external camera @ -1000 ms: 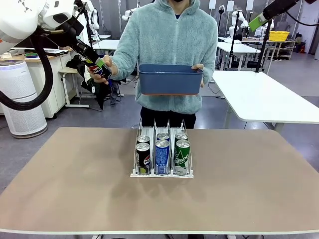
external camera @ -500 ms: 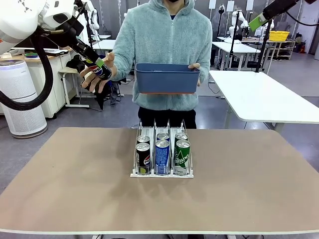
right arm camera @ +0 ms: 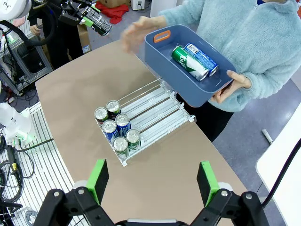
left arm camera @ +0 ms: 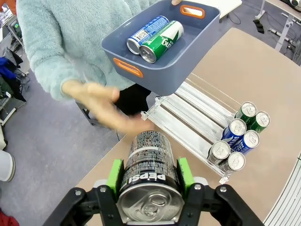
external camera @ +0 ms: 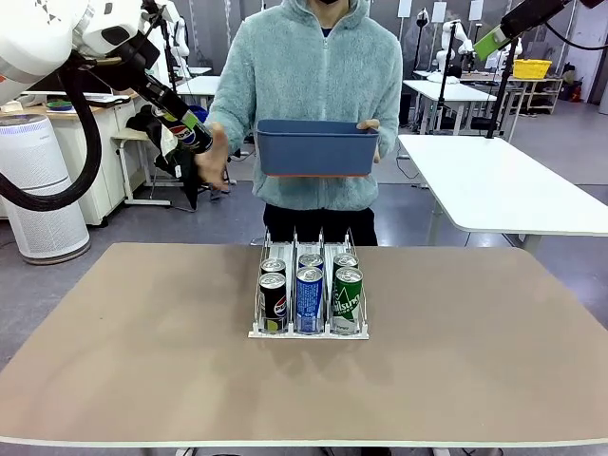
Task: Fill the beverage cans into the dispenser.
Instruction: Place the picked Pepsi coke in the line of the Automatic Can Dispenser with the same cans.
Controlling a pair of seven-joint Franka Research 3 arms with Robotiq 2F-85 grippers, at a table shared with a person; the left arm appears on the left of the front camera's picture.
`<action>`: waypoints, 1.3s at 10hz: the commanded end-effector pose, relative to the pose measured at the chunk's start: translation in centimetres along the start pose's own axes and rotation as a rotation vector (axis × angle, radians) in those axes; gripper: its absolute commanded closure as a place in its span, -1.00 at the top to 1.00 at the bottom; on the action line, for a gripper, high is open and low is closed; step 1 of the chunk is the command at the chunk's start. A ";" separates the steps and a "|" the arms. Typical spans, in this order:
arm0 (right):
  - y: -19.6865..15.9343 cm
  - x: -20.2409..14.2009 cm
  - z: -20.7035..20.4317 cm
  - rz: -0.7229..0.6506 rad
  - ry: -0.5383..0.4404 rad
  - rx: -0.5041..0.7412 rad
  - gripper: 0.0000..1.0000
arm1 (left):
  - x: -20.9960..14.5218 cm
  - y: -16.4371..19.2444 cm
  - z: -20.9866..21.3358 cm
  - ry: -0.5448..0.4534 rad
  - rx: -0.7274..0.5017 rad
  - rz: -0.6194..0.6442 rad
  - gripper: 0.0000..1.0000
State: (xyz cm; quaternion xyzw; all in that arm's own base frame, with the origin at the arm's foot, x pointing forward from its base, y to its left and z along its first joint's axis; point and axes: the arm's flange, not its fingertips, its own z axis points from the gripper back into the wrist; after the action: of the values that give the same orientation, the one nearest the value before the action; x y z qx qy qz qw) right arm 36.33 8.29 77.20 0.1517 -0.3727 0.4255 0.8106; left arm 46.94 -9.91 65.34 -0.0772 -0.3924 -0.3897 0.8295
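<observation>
One can (left arm camera: 149, 181) within left end effector (left arm camera: 149, 175)

A robotics lab: a white robot arm with a thick black hose (external camera: 57, 43) works at a tan-topped table (external camera: 133, 361) among plain white rectangular work tables (external camera: 503, 190), a white cylindrical air purifier (external camera: 38, 180) and a yellow plastic crate (external camera: 532, 68).

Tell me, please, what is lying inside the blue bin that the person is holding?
Two cans lie side by side on their sides in the blue bin: a blue-and-white can and a green can. The floor under them is bare.
</observation>
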 end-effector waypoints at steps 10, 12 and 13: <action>0.1 -0.1 0.0 -0.001 0.000 0.001 1.00 | -0.9 -7.2 -2.0 0.139 0.006 0.059 0.15; 0.1 -0.1 0.0 -0.001 0.000 0.001 1.00 | -1.7 -10.7 -3.5 0.176 -0.076 0.064 0.15; 0.1 -0.1 0.0 -0.001 0.000 0.001 1.00 | -2.1 -11.9 -4.2 0.197 -0.125 0.040 0.15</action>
State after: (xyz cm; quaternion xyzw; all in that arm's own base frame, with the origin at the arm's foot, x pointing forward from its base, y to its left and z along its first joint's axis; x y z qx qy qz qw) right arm 36.32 8.29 77.21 0.1517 -0.3728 0.4256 0.8105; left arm 40.89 -18.89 58.90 -0.0786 -0.2925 -0.3969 0.8665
